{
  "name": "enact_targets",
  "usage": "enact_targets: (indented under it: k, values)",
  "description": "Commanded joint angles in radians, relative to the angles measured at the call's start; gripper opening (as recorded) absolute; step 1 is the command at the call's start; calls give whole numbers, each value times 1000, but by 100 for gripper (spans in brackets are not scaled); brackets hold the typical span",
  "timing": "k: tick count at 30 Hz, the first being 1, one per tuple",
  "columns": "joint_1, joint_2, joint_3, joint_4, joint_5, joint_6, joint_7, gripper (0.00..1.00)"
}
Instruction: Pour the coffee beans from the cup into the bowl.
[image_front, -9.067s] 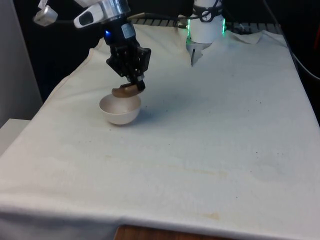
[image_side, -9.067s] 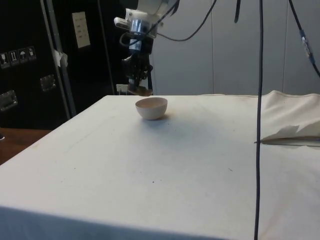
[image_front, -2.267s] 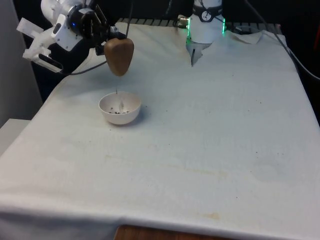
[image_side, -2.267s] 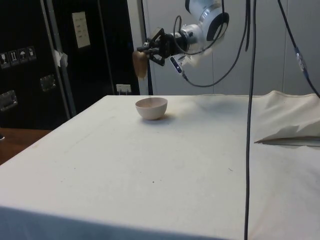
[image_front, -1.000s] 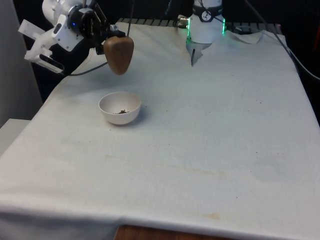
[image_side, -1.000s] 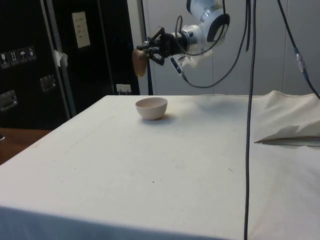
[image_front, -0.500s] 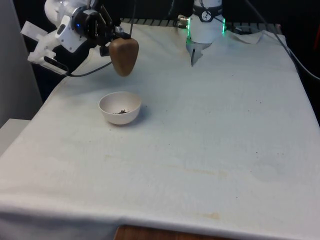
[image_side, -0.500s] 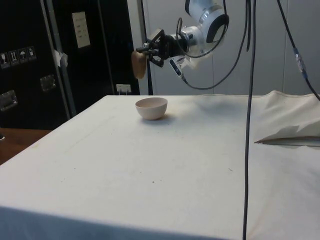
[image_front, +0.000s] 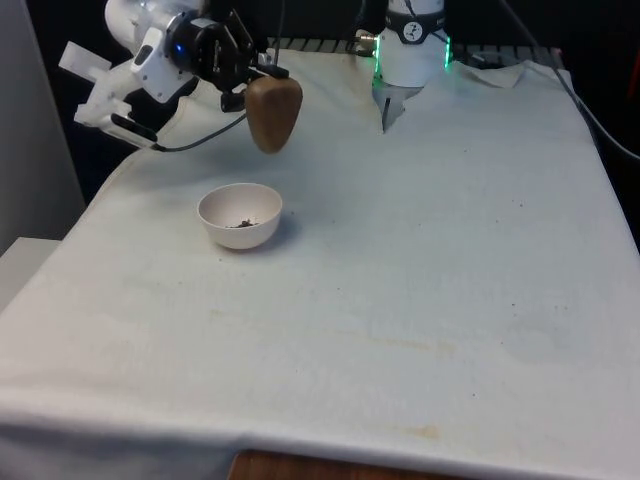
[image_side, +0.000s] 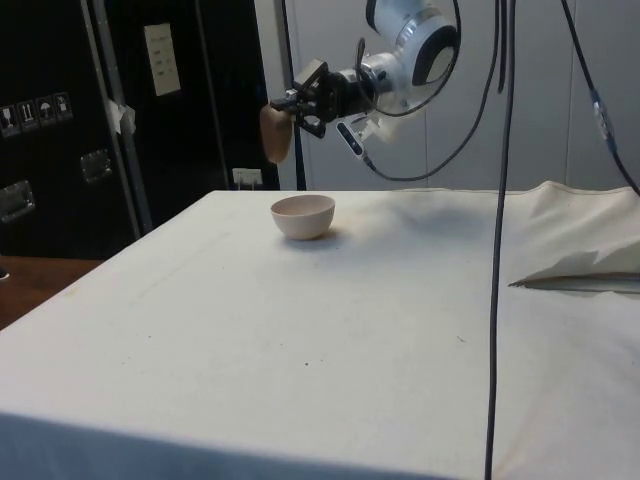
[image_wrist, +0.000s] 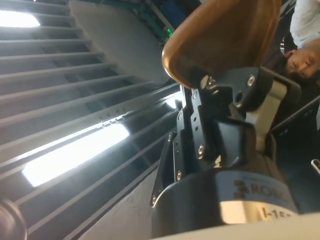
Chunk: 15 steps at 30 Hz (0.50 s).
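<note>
One brown cup (image_front: 274, 113), upturned, is clamped at its rim in the gripper (image_front: 243, 88), whose jaws are closed on it. It has drifted off the bowl (image_front: 240, 215), which now sits below and aside. A few beans (image_front: 240, 222) lie inside, so pouring looks finished. The front view reveals the beans; the side view hides them behind the bowl's wall.

You see the gripper (image_front: 243, 88) w/ the brown cup (image_front: 273, 113) shift toward the front view's right vs 1 s ago, no longer above the bowl (image_front: 240, 216); bean stream has stopped.
</note>
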<state>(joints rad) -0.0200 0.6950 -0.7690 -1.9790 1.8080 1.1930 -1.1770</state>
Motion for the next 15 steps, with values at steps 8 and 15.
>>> enact_targets:
  k: [8, 15]
  values:
    - [52, -48, -6, -45, -28, 65, -48, 0]
    - [75, -82, 2, -69, -50, 107, -82, 0]
